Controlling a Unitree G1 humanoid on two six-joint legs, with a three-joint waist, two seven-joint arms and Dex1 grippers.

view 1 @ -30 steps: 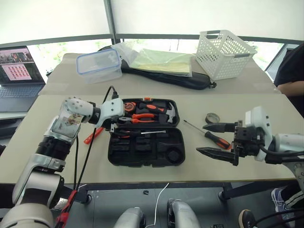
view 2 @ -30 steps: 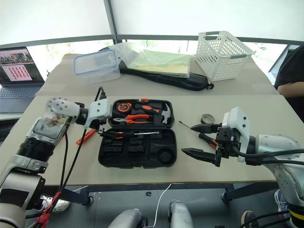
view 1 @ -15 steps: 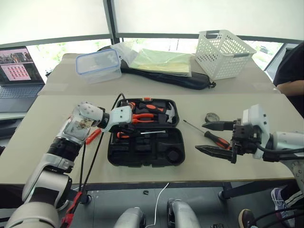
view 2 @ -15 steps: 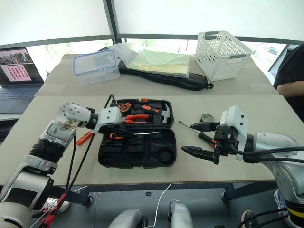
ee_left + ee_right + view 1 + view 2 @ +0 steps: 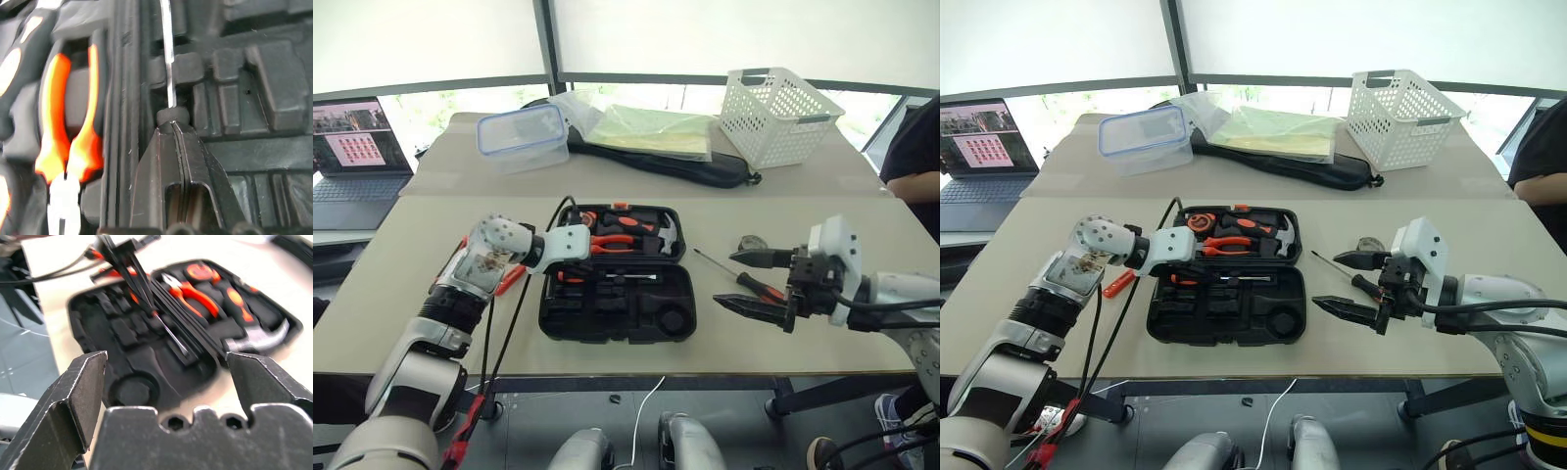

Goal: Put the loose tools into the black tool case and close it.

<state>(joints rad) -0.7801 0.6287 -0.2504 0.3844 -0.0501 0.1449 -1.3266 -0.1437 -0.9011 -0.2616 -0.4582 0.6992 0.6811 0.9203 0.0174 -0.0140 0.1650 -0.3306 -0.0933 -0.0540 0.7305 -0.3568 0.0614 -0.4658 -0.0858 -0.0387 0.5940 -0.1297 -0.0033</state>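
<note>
My left gripper [image 5: 172, 128] has its fingers closed over the tool case [image 5: 617, 311]; my right gripper [image 5: 759, 281] fingers spread wide.

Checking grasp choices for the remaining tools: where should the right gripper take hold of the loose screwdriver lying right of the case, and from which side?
Best at the thick black-and-orange handle of the screwdriver, from above, fingers across it. It lies flat on the table, thin shaft pointing away toward the tool case; the open right gripper hovers beside it.
</note>
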